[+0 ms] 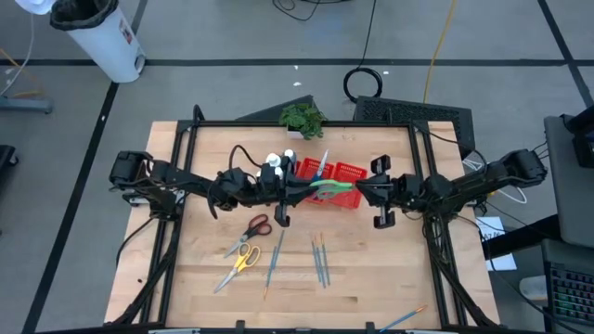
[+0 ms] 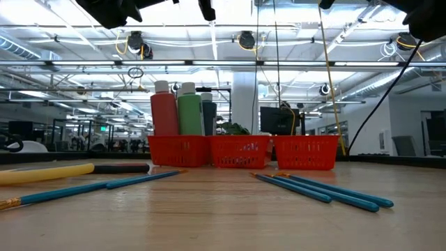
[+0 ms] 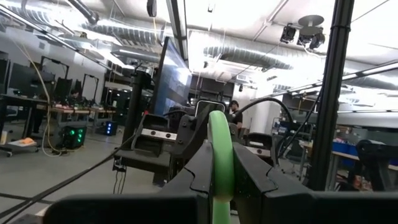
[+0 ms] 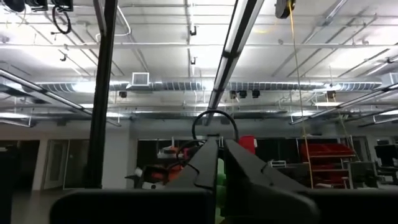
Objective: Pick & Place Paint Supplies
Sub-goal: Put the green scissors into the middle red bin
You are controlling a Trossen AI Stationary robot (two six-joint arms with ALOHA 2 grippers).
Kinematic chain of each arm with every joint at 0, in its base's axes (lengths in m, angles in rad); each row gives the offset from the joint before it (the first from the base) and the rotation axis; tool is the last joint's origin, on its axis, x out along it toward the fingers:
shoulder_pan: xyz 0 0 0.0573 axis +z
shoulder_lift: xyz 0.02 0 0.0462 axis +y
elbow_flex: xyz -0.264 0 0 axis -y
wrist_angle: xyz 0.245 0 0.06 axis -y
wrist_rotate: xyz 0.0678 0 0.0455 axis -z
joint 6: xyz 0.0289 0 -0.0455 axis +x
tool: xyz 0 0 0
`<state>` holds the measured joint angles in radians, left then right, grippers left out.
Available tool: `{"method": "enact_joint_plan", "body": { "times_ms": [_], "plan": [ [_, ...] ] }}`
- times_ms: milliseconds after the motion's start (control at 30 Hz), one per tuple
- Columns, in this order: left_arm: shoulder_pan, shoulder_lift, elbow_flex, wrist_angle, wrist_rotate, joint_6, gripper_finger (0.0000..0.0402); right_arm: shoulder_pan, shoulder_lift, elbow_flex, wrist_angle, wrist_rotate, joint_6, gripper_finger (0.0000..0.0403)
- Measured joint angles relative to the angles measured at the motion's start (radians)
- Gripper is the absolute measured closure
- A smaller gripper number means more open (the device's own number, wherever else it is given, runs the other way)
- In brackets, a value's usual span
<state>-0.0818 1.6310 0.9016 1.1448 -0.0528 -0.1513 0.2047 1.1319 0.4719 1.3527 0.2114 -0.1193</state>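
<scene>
Green-handled scissors (image 1: 331,186) hang above the red tray (image 1: 336,173), over the tabletop (image 1: 390,269). Left pincer (image 1: 299,188) pinches one end; right pincer (image 1: 357,189), pressed together, grips the other.

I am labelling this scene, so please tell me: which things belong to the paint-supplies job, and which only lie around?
Job: green scissors, gripped by left gripper and right gripper above the trays; red scissors; yellow scissors; brushes; paint bottles.

Lying about: red trays; potted plant; white bin.
</scene>
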Motion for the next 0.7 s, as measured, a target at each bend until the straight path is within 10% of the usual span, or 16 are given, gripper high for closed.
{"method": "enact_joint_plan", "body": {
  "times_ms": [700],
  "plan": [
    [0.003, 0.003, 0.002, -0.367, 0.001, -0.088, 0.0256, 0.004, -0.092, 0.373, -1.035, 0.128, 0.1, 0.0401]
  ]
}}
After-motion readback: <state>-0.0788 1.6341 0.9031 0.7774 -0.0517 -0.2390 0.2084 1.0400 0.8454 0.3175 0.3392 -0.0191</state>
